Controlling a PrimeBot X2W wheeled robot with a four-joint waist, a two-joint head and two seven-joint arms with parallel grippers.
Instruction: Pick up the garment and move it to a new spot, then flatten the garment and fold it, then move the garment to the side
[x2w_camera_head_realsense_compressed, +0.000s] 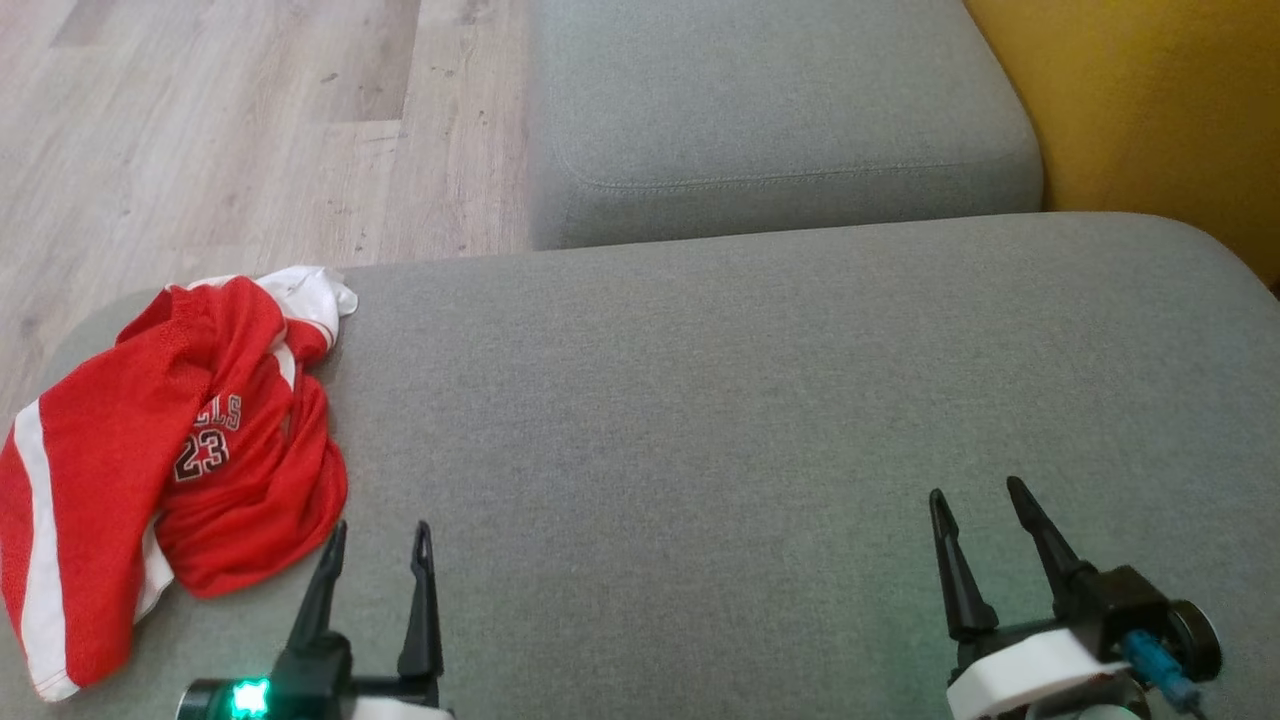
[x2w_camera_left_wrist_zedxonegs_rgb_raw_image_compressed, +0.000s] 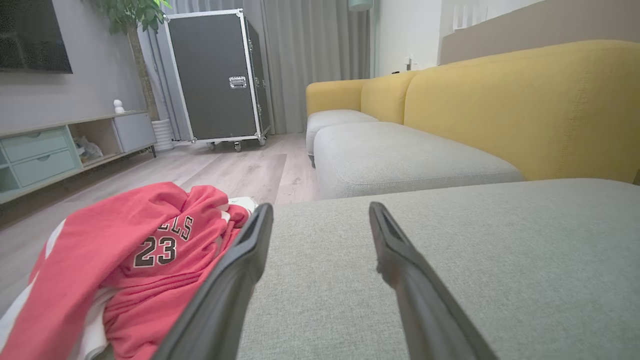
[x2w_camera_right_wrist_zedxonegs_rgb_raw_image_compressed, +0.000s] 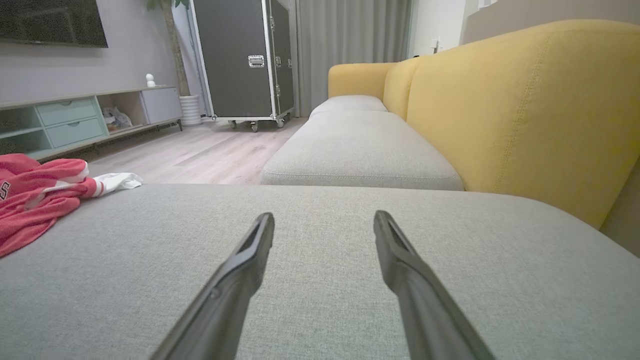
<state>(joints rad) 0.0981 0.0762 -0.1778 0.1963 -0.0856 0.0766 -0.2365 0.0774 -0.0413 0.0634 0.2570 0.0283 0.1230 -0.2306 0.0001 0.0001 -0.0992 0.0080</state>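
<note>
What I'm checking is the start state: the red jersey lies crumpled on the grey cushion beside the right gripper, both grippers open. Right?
No: the head view shows the red jersey crumpled on the grey cushion beside the left gripper, not the right gripper. Both grippers are open.

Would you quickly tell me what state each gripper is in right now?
Left gripper: open, holding nothing, next to the red jersey.
Right gripper: open, holding nothing, over the grey cushion.

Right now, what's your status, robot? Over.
Left gripper open, empty. Right gripper open, empty. Red jersey crumpled, untouched, left edge of grey cushion. Nothing blocking it.
</note>
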